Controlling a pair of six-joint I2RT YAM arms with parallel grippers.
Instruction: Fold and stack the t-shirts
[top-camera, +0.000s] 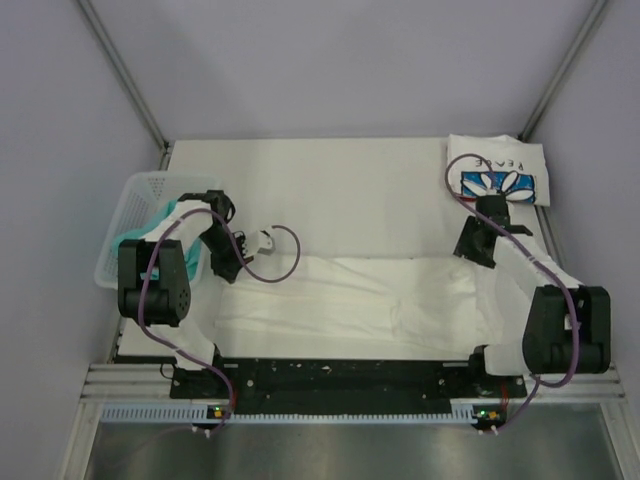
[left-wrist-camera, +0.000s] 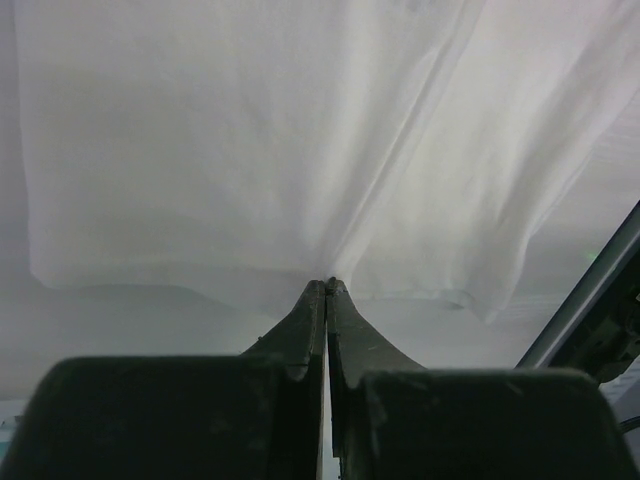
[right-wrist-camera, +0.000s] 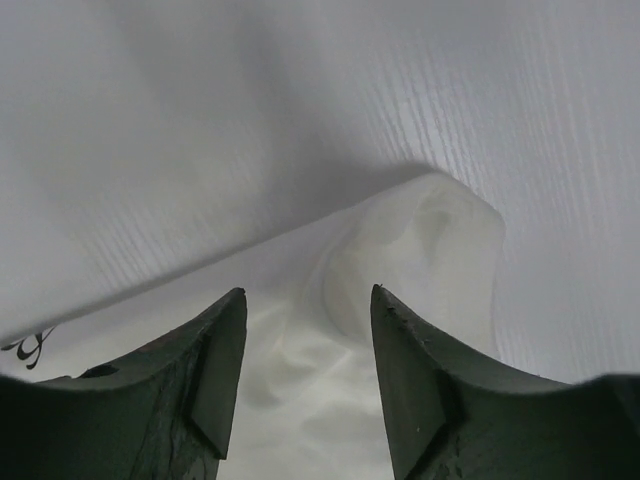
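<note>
A large white t-shirt (top-camera: 350, 300) lies spread across the front of the table, with no print showing from above. My left gripper (top-camera: 228, 274) is at its left edge. In the left wrist view the jaws are shut (left-wrist-camera: 327, 283) on a pinch of this white cloth (left-wrist-camera: 250, 150), whose folds run into the tips. My right gripper (top-camera: 477, 250) is over the shirt's far right corner, open (right-wrist-camera: 308, 300), with a rumpled fold of white cloth (right-wrist-camera: 420, 240) beneath the fingers. The folded white daisy "PEACE" t-shirt (top-camera: 500, 177) lies at the back right. The teal t-shirt (top-camera: 150, 228) is in the basket.
A white plastic mesh basket (top-camera: 140, 190) stands at the left edge of the table, close behind the left arm. Purple cables loop off both arms over the cloth. The black base rail (top-camera: 340, 375) runs along the near edge.
</note>
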